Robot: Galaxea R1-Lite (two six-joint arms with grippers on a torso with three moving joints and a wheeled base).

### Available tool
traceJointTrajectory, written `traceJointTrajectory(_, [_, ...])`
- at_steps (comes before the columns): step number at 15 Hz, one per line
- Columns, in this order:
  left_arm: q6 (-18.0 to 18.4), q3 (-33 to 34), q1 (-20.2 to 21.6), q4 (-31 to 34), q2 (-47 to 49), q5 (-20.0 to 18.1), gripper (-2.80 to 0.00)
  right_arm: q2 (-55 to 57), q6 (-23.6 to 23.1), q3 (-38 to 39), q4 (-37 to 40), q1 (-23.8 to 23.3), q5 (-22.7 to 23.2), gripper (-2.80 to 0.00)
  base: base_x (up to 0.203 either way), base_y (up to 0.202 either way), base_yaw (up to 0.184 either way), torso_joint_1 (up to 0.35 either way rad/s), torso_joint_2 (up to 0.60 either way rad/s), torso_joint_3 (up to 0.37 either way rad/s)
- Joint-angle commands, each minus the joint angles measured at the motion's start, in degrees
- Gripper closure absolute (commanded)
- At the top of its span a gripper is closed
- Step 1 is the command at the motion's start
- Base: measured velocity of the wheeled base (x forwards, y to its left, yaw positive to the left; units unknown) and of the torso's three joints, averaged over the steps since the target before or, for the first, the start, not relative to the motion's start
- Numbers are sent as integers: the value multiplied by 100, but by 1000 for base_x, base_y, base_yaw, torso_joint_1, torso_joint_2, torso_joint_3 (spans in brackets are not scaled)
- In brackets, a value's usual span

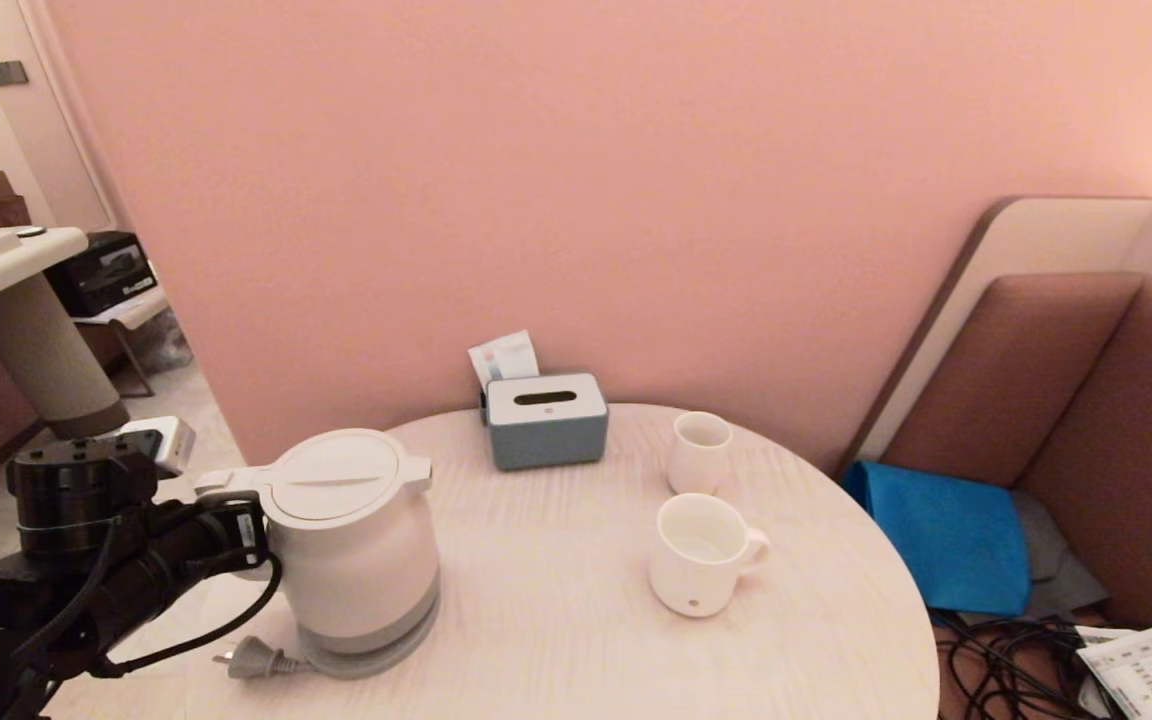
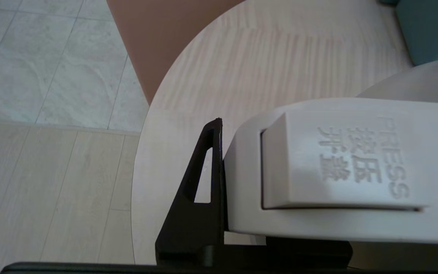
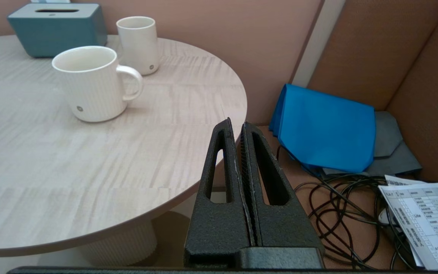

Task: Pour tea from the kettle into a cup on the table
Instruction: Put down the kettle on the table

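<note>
At the table's (image 1: pixel 556 590) left edge the left gripper (image 1: pixel 236 525) is clamped on the kettle's (image 1: pixel 351 540) handle; one black finger (image 2: pixel 200 190) presses flat against the handle's side. The kettle is held upright just over its grey base (image 1: pixel 376 650), plug (image 1: pixel 254 662) lying beside it. A tissue box (image 1: pixel 546 420) stands behind. To the right sit the cup (image 1: pixel 698 553) and, beyond it, a smaller cup (image 1: pixel 700 452). The right gripper (image 3: pixel 238 131) hangs off the table's right edge, jaws closed on nothing.
</note>
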Motion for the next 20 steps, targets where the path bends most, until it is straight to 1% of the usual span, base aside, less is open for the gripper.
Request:
traceJointTrajectory(1, [5,56,-2,6,87,9,0,7,2,5,2,2,0,0,0,0,0,0,0,0])
traceJointTrajectory(5, [5,317,9,0,-27,12,0,7,2,-4,2,2,0,0,0,0,0,0,0,0])
traceJointTrajectory(6, [5,317,96,0,-27,5,0,7,2,5,2,2,0,0,0,0,0,0,0,0])
traceJointTrajectory(8, [9,310,143,0,-50,3,0,7,2,0,2,2,0,0,0,0,0,0,0,0])
traceJointTrajectory(13, [22,330,200,0,-191,-32,0,7,2,5,2,2,0,0,0,0,0,0,0,0])
traceJointTrajectory(16, [56,465,200,0,-87,-102,0,7,2,-4,2,2,0,0,0,0,0,0,0,0])
traceJointTrajectory(20, [66,437,200,-17,-115,-93,0,7,2,5,2,2,0,0,0,0,0,0,0,0])
